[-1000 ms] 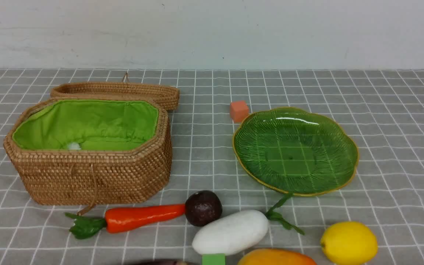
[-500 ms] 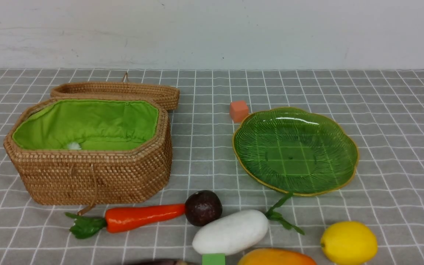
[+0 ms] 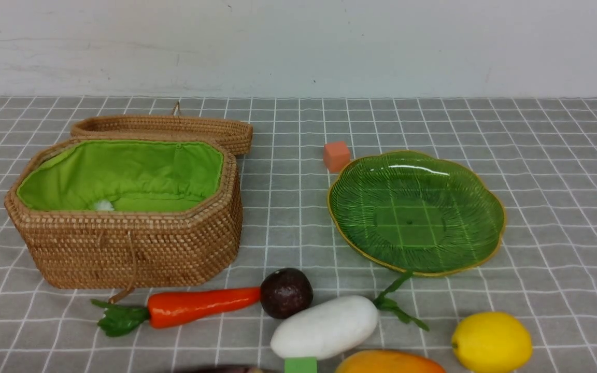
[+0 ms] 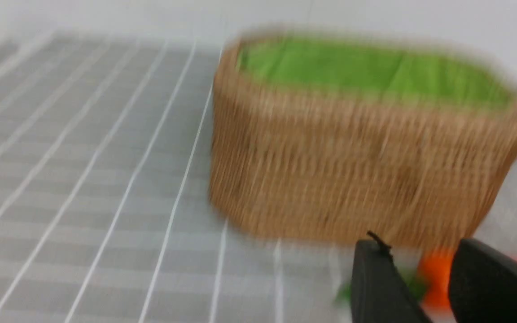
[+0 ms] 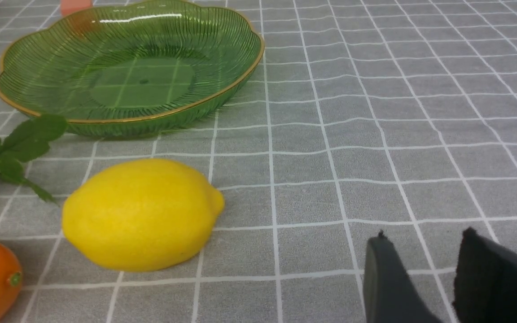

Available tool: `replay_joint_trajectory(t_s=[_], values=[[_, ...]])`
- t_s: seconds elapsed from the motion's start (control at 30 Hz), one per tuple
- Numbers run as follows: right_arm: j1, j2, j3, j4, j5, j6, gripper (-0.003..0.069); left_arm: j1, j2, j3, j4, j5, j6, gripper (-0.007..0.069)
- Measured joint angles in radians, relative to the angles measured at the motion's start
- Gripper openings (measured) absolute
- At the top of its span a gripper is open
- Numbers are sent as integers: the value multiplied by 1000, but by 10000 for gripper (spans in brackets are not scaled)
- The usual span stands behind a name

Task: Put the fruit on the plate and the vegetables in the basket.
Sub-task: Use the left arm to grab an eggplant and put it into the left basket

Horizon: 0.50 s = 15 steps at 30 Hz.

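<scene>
On the dial of the front view, twelve is away from the robot. All the fruit lies on the grey checked bench (image 3: 563, 181), none of it on the plate (image 3: 416, 211). The maroon ball (image 3: 286, 292) is at the plate's 8 o'clock, the lemon (image 3: 491, 341) at its 5 o'clock. The mango (image 3: 389, 362), cut by the frame edge, is at the lemon's 8 o'clock.

The carrot (image 3: 202, 306) lies at the basket's (image 3: 132, 248) 6 o'clock, tip touching the maroon ball, leaves toward 9. The radish (image 3: 324, 326) sits at the ball's 4 o'clock, its leafy stem reaching the plate's rim. The basket stands open at the plate's 9 o'clock, its lid (image 3: 174, 127) at its 12 o'clock.

An orange cube (image 3: 336, 156) sits just beside the plate's rim at 11 o'clock, and a green cube (image 3: 300, 365) at the radish's 7 o'clock.

The left pincer (image 4: 420, 251) is slightly spread and grips nothing; its view is blurred and faces the basket. The right pincer (image 5: 424, 237) is also spread and bare, low over the bench near the lemon.
</scene>
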Motion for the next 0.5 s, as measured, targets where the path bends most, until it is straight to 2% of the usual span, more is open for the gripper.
replay_joint_trajectory(t_s=[0.03,0.13,0.2,0.27,0.37,0.4,0.43,0.47,0.5], values=[[0,0,0,0,0,0,241,0,0,0,-4,-28,-7,239],[0,0,0,0,0,0,241,0,0,1,-56,-285,-76,239],[0,0,0,0,0,0,241,0,0,-18,-83,-359,-113,239],[0,0,0,0,0,0,241,0,0,-83,-111,-343,-133,239],[0,0,0,0,0,0,241,0,20,-272,-131,-230,-137,239],[0,0,0,0,0,0,241,0,25,-272,-131,-220,-137,239],[0,0,0,0,0,0,241,0,76,-406,-132,-113,-126,239],[0,0,0,0,0,0,241,0,93,-421,-132,-99,-125,239],[0,0,0,0,0,0,241,0,169,-543,-132,22,-115,239]])
